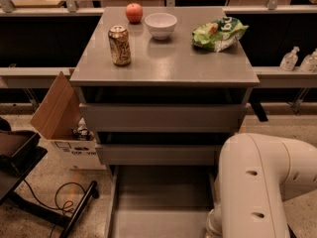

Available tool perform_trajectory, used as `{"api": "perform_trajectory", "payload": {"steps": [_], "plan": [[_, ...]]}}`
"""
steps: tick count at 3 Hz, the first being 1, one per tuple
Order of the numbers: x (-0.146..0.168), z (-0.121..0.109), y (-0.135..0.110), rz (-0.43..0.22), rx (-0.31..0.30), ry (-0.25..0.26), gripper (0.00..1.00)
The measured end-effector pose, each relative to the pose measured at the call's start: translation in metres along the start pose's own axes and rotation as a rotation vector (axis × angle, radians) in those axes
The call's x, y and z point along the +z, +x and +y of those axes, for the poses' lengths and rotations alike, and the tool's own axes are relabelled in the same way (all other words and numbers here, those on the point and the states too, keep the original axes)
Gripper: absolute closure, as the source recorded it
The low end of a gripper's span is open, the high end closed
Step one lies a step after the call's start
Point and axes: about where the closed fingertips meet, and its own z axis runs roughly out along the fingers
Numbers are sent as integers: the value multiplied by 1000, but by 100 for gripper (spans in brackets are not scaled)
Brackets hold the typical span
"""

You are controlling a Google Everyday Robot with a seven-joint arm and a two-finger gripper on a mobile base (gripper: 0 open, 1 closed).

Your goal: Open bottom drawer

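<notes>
The grey cabinet (pixel 163 68) has three drawers. The bottom drawer (pixel 158 202) stands pulled out toward me. Its grey box tray shows open and bare, and its front runs out of view below. The two upper drawer fronts (pixel 163 117) are in, the top one slightly forward of the middle one. My white arm (pixel 257 182) fills the lower right and reaches down past the tray's right side. The gripper is just in view at the picture's bottom edge.
On the cabinet top stand a can (pixel 120 44), a red apple (pixel 133 12), a white bowl (pixel 161 25) and a green snack bag (pixel 218 33). An open cardboard box (pixel 62 118) sits left of the cabinet. A black stand and cable (pixel 64 202) lie on the floor at left.
</notes>
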Motion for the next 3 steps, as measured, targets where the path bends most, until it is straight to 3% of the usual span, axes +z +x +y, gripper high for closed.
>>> {"api": "perform_trajectory", "payload": {"steps": [1, 2, 3], "plan": [[-38, -8, -10, 48, -49, 18, 49], [-96, 6, -22, 95, -124, 25, 72], [-158, 4, -23, 87, -194, 99, 96]]}}
